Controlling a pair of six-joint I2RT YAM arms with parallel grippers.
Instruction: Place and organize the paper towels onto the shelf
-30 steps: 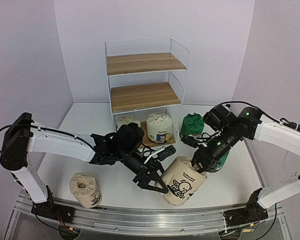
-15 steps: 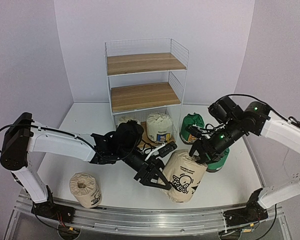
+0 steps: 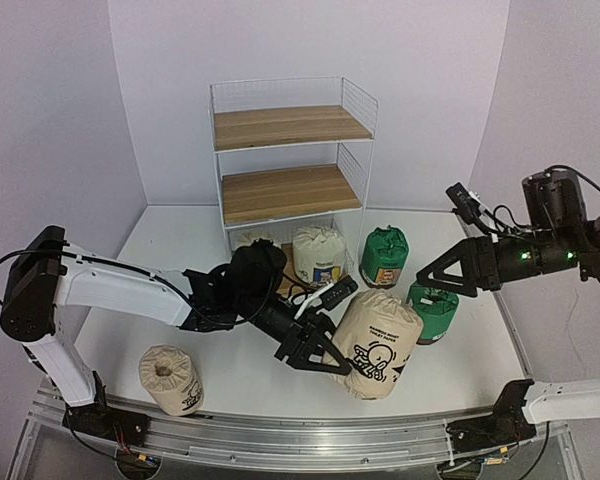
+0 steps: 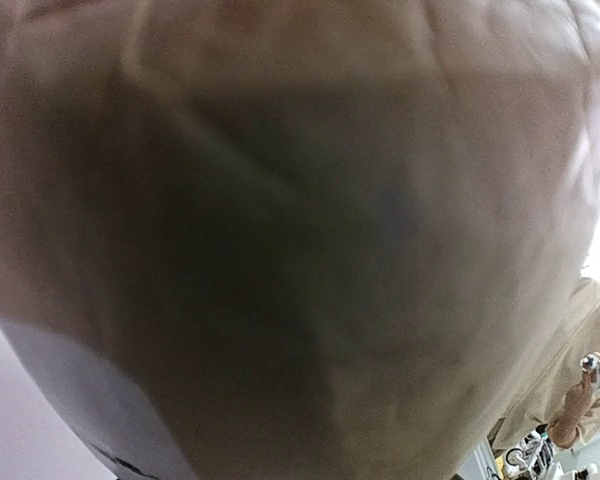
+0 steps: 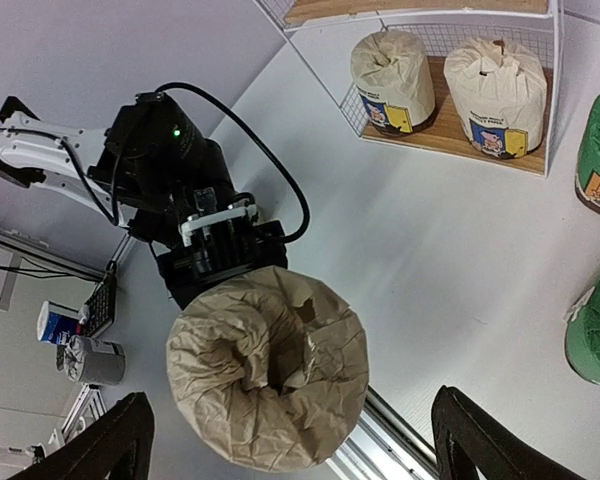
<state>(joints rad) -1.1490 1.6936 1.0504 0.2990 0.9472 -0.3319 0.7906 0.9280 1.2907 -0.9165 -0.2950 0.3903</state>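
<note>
A beige toilet paper roll with a black print point(image 3: 377, 346) stands tilted at the table's front middle, with my left gripper point(image 3: 340, 328) shut on its sides. Its wrap fills the left wrist view point(image 4: 300, 200). My right gripper point(image 3: 436, 281) hangs open, up and to the right of that roll. In the right wrist view it point(image 5: 295, 450) looks down on the roll's gathered top point(image 5: 270, 372) without touching it. Two white rolls point(image 3: 318, 256) point(image 3: 255, 243) sit on the bottom board of the shelf point(image 3: 290, 125). Two green rolls point(image 3: 384, 257) point(image 3: 435, 311) stand right of the shelf. Another beige roll point(image 3: 170, 379) lies at front left.
The shelf's top and middle boards point(image 3: 288, 190) carry nothing. A metal rail point(image 3: 280, 440) runs along the table's near edge, just below the held roll. My left arm point(image 3: 130, 290) stretches across the front left of the table point(image 3: 170, 240).
My right gripper has let go of the beige roll's top, opened wide and pulled back up and to the right. The left gripper keeps the roll, which now stands more upright.
</note>
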